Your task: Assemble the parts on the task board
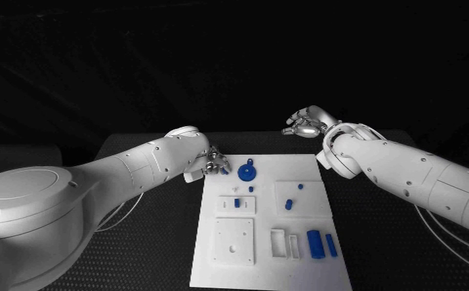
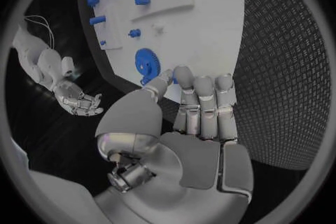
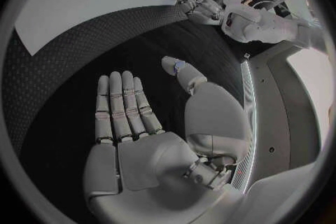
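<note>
Board (image 1: 305, 270) with several blue parts (image 1: 316, 243), 2 robot hands (image 1: 217, 165).

A black table (image 1: 146, 250) with a fine woven texture is seen under everything, and a dark wrinkled backdrop (image 1: 196, 53) is hung behind it.

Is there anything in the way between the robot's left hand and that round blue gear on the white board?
Nothing visible. The left hand hangs right beside the blue gear at the task board's far edge, with bare white board between them.
</note>
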### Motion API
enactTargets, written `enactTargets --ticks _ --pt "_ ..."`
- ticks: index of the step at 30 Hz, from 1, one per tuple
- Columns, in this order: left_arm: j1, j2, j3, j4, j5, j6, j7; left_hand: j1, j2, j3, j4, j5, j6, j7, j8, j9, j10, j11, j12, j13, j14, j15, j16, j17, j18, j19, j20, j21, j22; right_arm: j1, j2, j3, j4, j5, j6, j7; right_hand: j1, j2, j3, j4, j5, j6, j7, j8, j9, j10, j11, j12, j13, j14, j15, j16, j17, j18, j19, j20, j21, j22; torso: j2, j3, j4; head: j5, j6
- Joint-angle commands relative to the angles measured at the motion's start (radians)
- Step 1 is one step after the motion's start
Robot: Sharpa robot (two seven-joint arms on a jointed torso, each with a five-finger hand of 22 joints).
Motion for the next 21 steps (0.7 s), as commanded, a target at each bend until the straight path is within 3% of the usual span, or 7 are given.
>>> enactTargets --ticks 1,5,11,19,21 --pt "-0.001 -0.003 0.001 0.011 0.026 0.002 0.018 0.005 0.033 0.01 -0.033 0.021 0.027 -0.007 0.021 0.014 0.015 -0.004 -0.002 -0.002 0.014 -0.001 0.006 0.001 -0.015 0.004 -0.119 0.003 0.02 0.0 0.0 0.0 0.0 0.0 0.004 0.007 -0.003 0.009 0.0 0.008 0.004 -0.006 0.025 0.003 -0.001 -0.005 0.003 0.004 -0.002 -0.009 -0.001 0.005 -0.001 -0.002 -0.004 0.006 -0.004 0.002 0.001 -0.0011 0.0002 -0.001 -0.003" --pt "-0.001 -0.008 0.001 0.018 0.026 -0.01 0.016 -0.003 0.056 0.024 -0.077 0.04 0.042 -0.013 0.036 0.027 0.028 -0.01 -0.005 -0.005 0.024 -0.002 0.009 0.001 -0.015 0.012 -0.12 0.008 0.019 0.0 0.001 0.0 -0.001 0.0 0.004 0.008 -0.004 0.009 0.0 0.009 0.004 -0.006 0.025 0.003 -0.001 -0.005 0.003 0.005 -0.003 -0.009 -0.001 0.006 -0.002 -0.002 -0.004 0.006 -0.004 0.002 0.0 -0.0014 0.0005 -0.002 -0.004" --pt "-0.001 -0.027 0.001 0.048 0.035 -0.04 0.015 -0.026 0.064 0.035 -0.101 0.05 0.06 -0.023 0.05 0.038 0.044 -0.017 -0.005 -0.005 0.038 -0.004 0.014 0.003 -0.014 0.024 -0.122 0.015 0.019 0.0 0.0 0.0 -0.001 0.0 0.005 0.008 -0.005 0.009 -0.001 0.01 0.004 -0.006 0.025 0.003 -0.002 -0.005 0.003 0.005 -0.004 -0.009 -0.001 0.006 -0.003 -0.002 -0.003 0.006 -0.004 0.002 0.0 -0.0005 0.0009 -0.001 -0.003" --pt "0.001 -0.106 0.001 0.185 0.04 -0.155 0.016 -0.048 0.062 0.05 -0.116 0.06 0.082 -0.031 0.056 0.039 0.065 -0.026 0.0 -0.001 0.056 -0.008 0.022 0.006 -0.01 0.04 -0.127 0.024 0.019 0.0 -0.009 0.0 -0.002 0.001 0.007 0.007 -0.005 0.008 -0.001 0.01 0.004 -0.006 0.025 0.003 -0.002 -0.005 0.003 0.006 -0.005 -0.009 -0.001 0.007 -0.003 -0.002 -0.004 0.006 -0.004 0.002 -0.003 -0.0007 0.0025 -0.001 -0.008" --pt "0.001 -0.139 0.001 0.251 0.04 -0.199 0.011 -0.05 0.061 0.052 -0.118 0.061 0.085 -0.032 0.056 0.039 0.067 -0.026 0.0 0.0 0.059 -0.009 0.023 0.006 -0.01 0.043 -0.128 0.026 0.019 0.0 -0.013 0.0 -0.001 0.001 0.007 0.007 -0.005 0.008 -0.001 0.01 0.004 -0.006 0.025 0.003 -0.002 -0.005 0.003 0.006 -0.005 -0.009 -0.001 0.007 -0.003 -0.002 -0.004 0.006 -0.004 0.002 -0.003 -0.0004 0.0027 -0.001 -0.008"
